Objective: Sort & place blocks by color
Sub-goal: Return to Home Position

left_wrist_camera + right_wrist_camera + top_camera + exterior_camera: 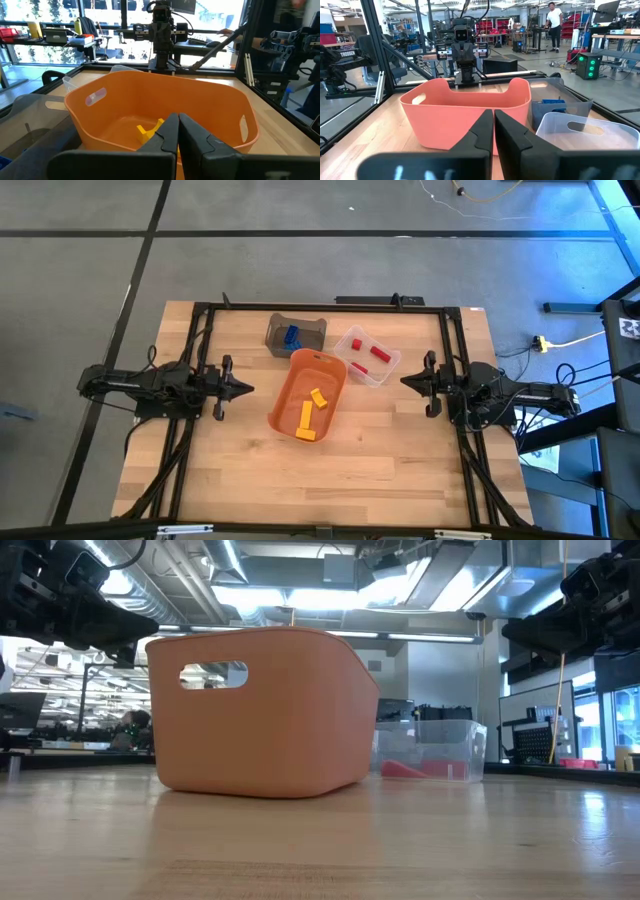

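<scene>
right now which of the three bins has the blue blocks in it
The grey bin: blue blocks lie in it. The orange tub holds yellow blocks, the transparent bin red blocks.

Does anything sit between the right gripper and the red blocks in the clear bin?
Nothing loose shows. The right gripper sits shut beside the clear bin, and only that bin's own wall separates it from the red blocks inside. The left gripper sits shut on the far side of the orange tub.
</scene>
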`<state>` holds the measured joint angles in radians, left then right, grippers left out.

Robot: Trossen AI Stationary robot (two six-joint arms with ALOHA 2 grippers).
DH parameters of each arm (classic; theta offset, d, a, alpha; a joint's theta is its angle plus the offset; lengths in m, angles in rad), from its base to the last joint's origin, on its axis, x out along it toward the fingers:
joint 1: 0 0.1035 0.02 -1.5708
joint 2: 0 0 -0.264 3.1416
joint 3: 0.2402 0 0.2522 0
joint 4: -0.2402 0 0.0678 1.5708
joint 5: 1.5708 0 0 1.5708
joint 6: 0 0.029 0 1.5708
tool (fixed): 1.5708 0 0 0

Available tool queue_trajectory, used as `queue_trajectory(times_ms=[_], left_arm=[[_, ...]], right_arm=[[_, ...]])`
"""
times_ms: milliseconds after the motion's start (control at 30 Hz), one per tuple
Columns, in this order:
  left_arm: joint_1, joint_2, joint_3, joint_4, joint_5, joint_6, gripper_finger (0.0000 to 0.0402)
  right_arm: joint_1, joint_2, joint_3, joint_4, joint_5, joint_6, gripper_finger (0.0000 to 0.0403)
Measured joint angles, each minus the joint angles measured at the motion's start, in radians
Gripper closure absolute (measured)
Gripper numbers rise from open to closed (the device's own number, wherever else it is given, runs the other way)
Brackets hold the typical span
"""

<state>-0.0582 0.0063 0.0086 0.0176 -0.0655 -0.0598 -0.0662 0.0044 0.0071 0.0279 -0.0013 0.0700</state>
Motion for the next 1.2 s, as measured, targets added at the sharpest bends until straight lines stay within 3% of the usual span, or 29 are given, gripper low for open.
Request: queue_trajectory(times_ms=[633,1200], left_arm=[[0.0,0.0,0.0,0.0,0.0,0.0,0.0376],[0.0,0.0,0.0,0.0,0.0,0.0,0.0399]], right_arm=[[0.0,0.0,0.0,0.0,0.0,0.0,0.0384],[0.0,0.0,0.0,0.0,0.0,0.0,0.0384]])
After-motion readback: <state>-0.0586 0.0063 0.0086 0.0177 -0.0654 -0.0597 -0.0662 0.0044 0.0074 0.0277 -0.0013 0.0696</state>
